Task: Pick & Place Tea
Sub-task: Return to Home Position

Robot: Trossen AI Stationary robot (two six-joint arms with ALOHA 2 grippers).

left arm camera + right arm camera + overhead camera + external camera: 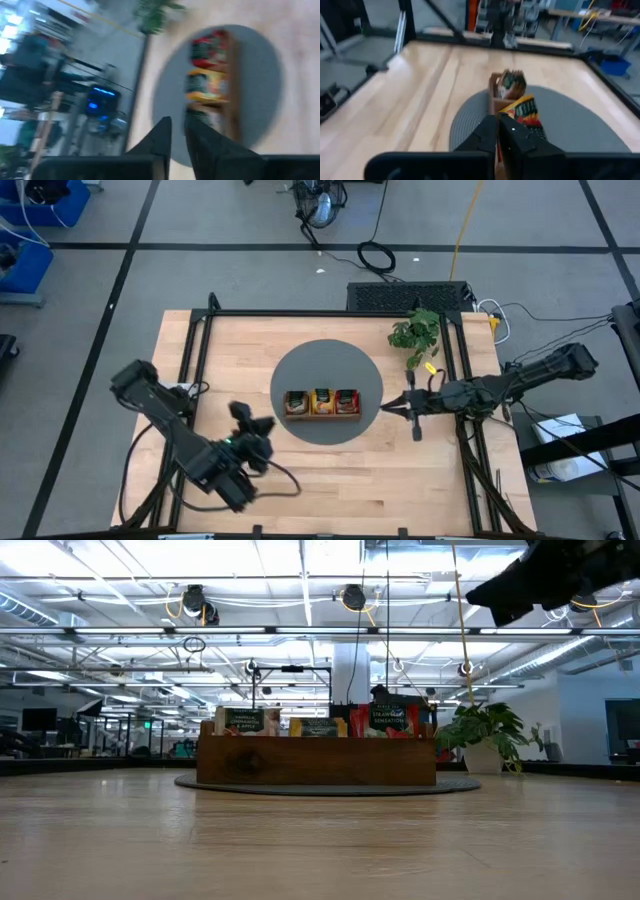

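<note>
We found the small flat rectangular tea sachets (322, 400) all standing on edge in the brown wooden three-compartment tray (315, 762). Their flat faces were turned toward the table's near edge, and the packs ran front to back across the tray. The tray's long axis lay in line with the right gripper (498, 120). That gripper hung above the table with its tips aimed at the tray's nearest end, near it but apart. Its two fingers were pressed together on nothing. From that gripper outward we counted three colour groups, one per compartment. The red sachets (392, 718) were closest, the orange-yellow sachets (323, 399) were in the middle, and the dark green sachets (243, 721) were farthest. We could not count the single sachets within each group. The left gripper (177, 125) hung off the tray's far end, beyond the rim of the one round grey mat (300, 365) under the tray. The tray lay ahead of it and a little to one side. Its fingers were drawn close, with only a sliver between them and nothing held. Bare light wooden table (330, 490) lay open all round the mat, with the widest stretch on the near side of both grippers. Black frame rails (320, 313) bounded the far and side edges. One small green potted plant (415, 333) stood beside the right gripper, toward the far rail.
</note>
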